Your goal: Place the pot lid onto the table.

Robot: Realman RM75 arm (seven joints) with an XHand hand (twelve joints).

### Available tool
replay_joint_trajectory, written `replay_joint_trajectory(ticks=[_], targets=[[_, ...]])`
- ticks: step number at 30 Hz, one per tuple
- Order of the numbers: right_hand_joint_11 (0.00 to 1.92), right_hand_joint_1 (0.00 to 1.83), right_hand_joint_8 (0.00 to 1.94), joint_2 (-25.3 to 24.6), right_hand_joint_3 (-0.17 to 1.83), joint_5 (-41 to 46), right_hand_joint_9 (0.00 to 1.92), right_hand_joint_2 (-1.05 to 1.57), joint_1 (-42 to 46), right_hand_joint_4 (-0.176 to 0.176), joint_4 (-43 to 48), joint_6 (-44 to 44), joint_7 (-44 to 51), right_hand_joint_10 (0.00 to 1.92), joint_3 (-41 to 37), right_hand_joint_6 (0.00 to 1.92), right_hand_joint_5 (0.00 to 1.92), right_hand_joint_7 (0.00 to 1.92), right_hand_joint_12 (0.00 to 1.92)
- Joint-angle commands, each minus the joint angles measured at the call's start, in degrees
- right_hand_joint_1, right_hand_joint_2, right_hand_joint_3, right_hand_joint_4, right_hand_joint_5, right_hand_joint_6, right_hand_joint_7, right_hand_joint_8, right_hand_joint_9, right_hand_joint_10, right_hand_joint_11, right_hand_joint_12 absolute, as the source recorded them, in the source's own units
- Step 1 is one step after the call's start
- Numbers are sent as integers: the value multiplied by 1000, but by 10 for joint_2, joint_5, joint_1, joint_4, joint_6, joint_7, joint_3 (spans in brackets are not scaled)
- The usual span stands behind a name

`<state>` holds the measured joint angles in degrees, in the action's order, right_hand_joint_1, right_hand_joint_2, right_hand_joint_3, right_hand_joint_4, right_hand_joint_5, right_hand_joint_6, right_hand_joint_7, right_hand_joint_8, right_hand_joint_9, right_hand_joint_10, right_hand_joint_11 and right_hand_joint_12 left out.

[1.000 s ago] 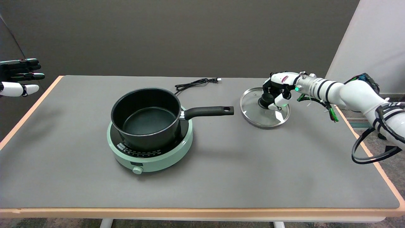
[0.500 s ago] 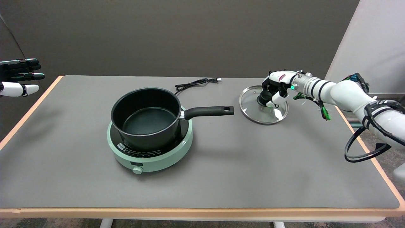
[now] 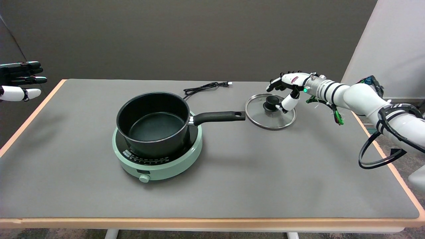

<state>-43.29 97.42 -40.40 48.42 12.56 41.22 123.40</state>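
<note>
The scene is lit evenly and moderately brightly from above, and no hard-edged shadows are cast. Soft, diffuse shadows are seen on the grey table (image 3: 232, 186) beneath the green hotplate (image 3: 159, 164) and the pot handle (image 3: 219, 116). Small glints are caught on the glass pot lid (image 3: 270, 116). Sharp focus is held throughout; slight grain is noted in the dark backdrop.

No text, brand or number can be read here. The green cooker (image 3: 157, 156) bears small white markings on its black panel, too tiny to make out.
</note>
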Motion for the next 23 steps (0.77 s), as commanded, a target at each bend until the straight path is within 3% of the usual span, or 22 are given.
replay_joint_trajectory(ticks=[1,8,18,23], targets=[[192,921,161,-1,1048,2,262,395,-6,133,10,-2,-2,184,-22,166,343,278,464],[103,843,128,10,934,8,58,327,33,100,85,36,-2,165,-143,157,166,82,534],[85,789,96,25,881,166,42,323,133,88,205,102,3,156,-316,179,102,54,562],[84,775,109,27,887,203,50,331,157,87,239,142,3,166,-366,188,118,63,576]])
